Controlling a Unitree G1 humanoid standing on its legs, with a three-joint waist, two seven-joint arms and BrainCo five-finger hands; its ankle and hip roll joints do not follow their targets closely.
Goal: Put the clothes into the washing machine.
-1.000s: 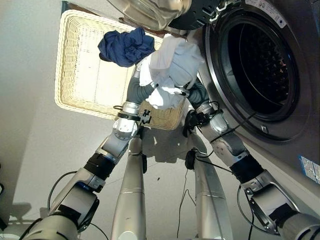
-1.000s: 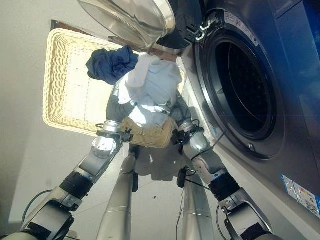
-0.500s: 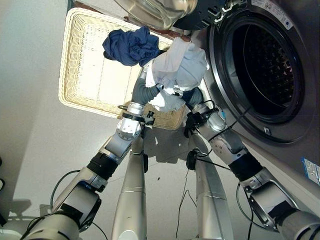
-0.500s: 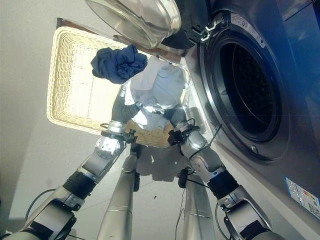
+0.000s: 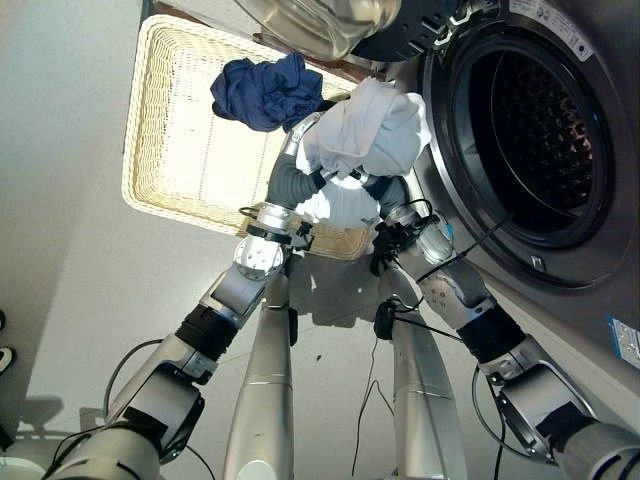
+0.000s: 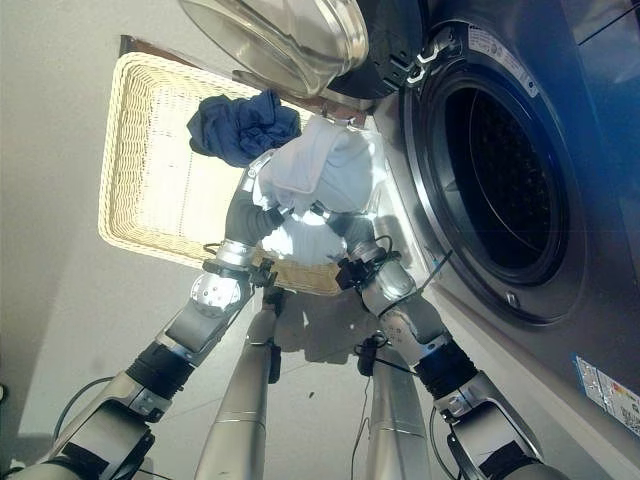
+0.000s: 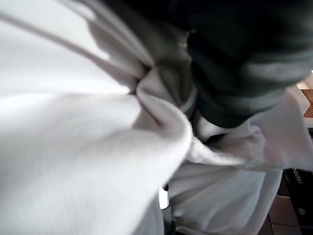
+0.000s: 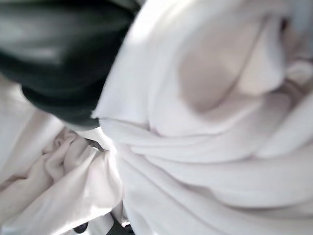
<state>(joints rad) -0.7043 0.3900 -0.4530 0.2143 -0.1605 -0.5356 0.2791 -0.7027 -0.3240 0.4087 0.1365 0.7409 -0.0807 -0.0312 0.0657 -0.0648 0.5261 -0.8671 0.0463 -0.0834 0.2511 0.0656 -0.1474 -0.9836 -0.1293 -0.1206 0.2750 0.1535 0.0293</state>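
White garment (image 5: 368, 125) bunched between left hand (image 5: 296, 180) and right hand (image 5: 392, 192), lifted above wicker basket (image 5: 150, 140) near-right corner, just beside open washing machine (image 5: 520, 130) drum. Fingers buried in cloth, left hand's state impossible to tell, right hand's closing. Blue garment (image 5: 262, 92) lying at basket's far edge.

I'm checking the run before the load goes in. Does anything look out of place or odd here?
Nothing stands out. The white clothes are bundled between both arms beside the open washer, and the blue garment lies in the basket. The hands are buried in cloth.
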